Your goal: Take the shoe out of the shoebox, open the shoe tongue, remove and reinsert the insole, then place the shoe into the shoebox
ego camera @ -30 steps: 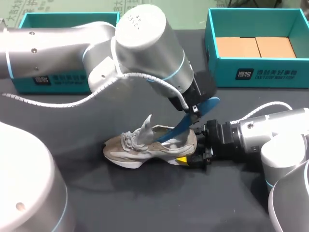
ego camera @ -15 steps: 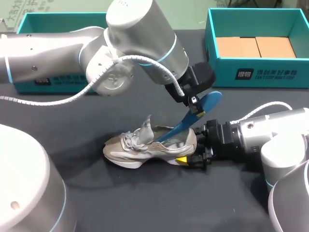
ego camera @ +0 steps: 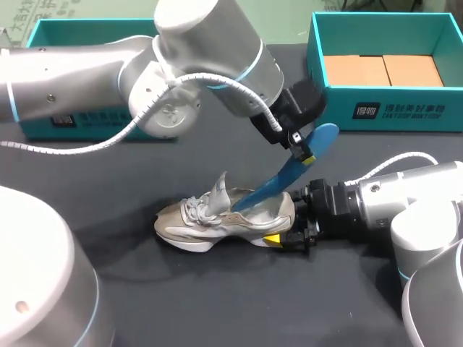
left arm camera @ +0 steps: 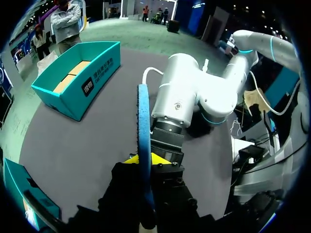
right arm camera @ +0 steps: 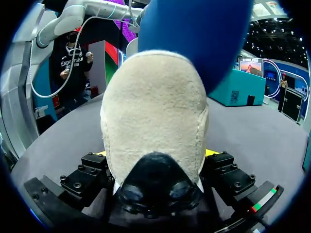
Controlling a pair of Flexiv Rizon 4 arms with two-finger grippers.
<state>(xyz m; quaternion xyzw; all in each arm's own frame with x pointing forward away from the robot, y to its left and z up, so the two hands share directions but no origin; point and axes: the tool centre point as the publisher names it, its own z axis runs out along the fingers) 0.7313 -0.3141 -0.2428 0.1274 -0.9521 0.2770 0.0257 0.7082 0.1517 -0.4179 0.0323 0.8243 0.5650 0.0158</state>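
Poking from shoe: insole | shoebox: cardboard pieces inside

Your grey-and-cream shoe upright on its sole, heel clamped in the right gripper, tongue raised, blue insole slanting half out, top end pinched by the left gripper, open teal shoebox well beyond both.

Head overhead; wrists close; all share insole.

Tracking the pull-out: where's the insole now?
Head view, middle: insole slants up from the shoe to the left claw, which grips its upper end.
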